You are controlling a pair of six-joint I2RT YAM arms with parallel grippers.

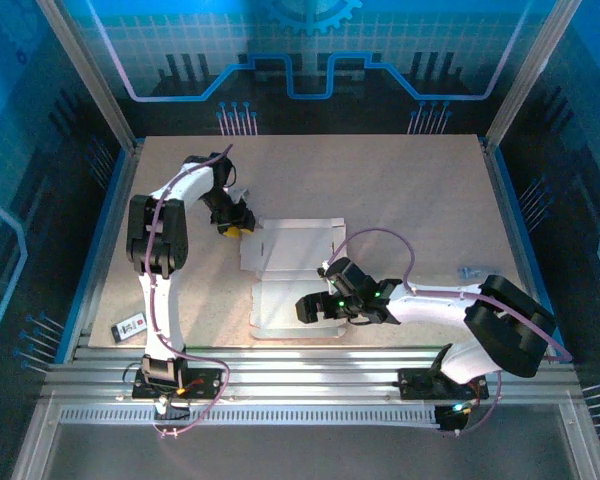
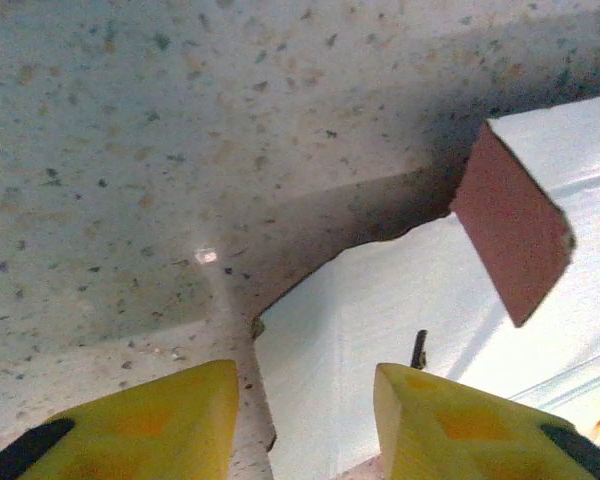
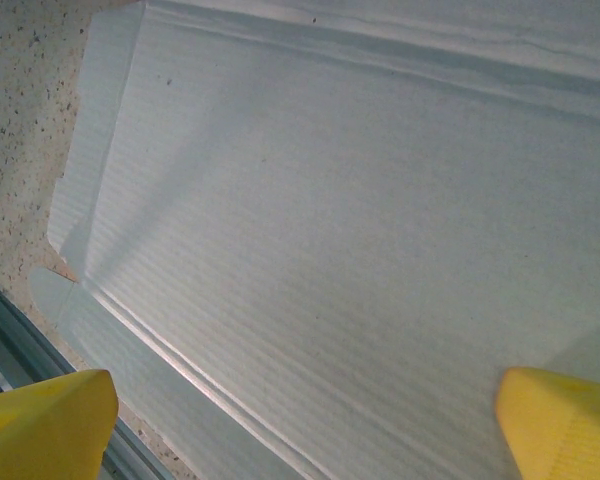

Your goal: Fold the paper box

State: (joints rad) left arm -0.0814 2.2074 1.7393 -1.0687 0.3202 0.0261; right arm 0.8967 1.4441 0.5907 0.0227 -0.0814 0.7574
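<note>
The paper box [image 1: 290, 262] lies as a flat flapped sheet, whitish face up, in the middle of the table. My left gripper [image 1: 236, 228] hovers at its far left corner. In the left wrist view its yellow fingers [image 2: 180, 420] stand apart over the sheet's edge [image 2: 380, 310], gripping nothing. One small flap [image 2: 510, 230] stands up there and shows its pink face. My right gripper [image 1: 312, 306] hangs over the near panel of the sheet [image 3: 330, 220], fingers [image 3: 50, 420] spread wide and open with nothing between them.
A small black-and-white device [image 1: 130, 326] lies at the table's near left corner. A small clear object [image 1: 470, 272] rests at the right side. The metal rail [image 1: 300, 360] runs along the near edge, close to the sheet's near flap [image 3: 130, 370].
</note>
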